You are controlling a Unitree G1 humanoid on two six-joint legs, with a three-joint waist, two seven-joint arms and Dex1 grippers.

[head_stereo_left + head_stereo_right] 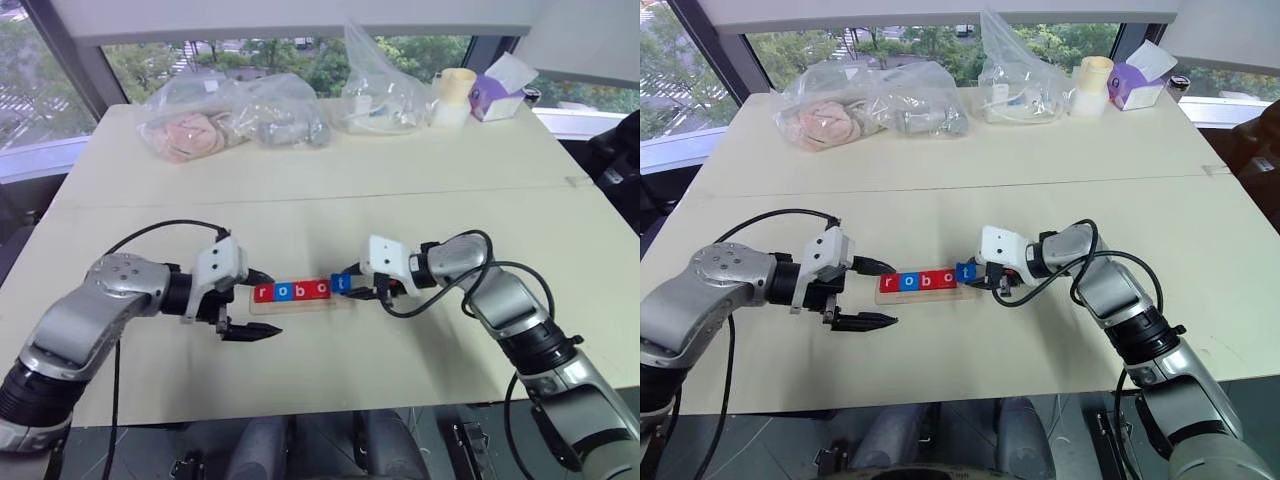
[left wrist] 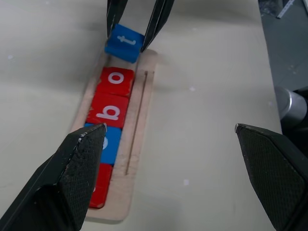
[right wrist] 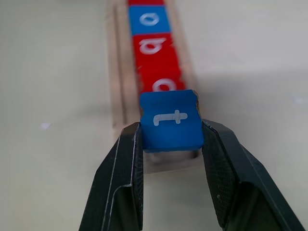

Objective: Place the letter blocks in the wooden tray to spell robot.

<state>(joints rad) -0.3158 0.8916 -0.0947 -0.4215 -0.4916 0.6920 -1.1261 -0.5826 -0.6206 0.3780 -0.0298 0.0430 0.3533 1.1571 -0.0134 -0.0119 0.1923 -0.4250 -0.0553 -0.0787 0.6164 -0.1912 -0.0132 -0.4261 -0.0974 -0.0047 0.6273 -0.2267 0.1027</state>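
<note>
Non-task clutter I see, all along the far edge of the tabletop (image 1: 300,390):
- clear plastic bag (image 1: 185,125) with pinkish stuff inside, toward the far left corner
- second clear bag (image 1: 285,112) with grey contents, touching the first on its right
- tall crumpled clear bag (image 1: 378,85), upright, near the middle of the far edge
- pale cream cup (image 1: 455,92) just beside that bag
- purple tissue box (image 1: 497,95) with a white tissue sticking up, near the far right corner

A seam runs across the tabletop. Windows behind, trees outside.
</note>
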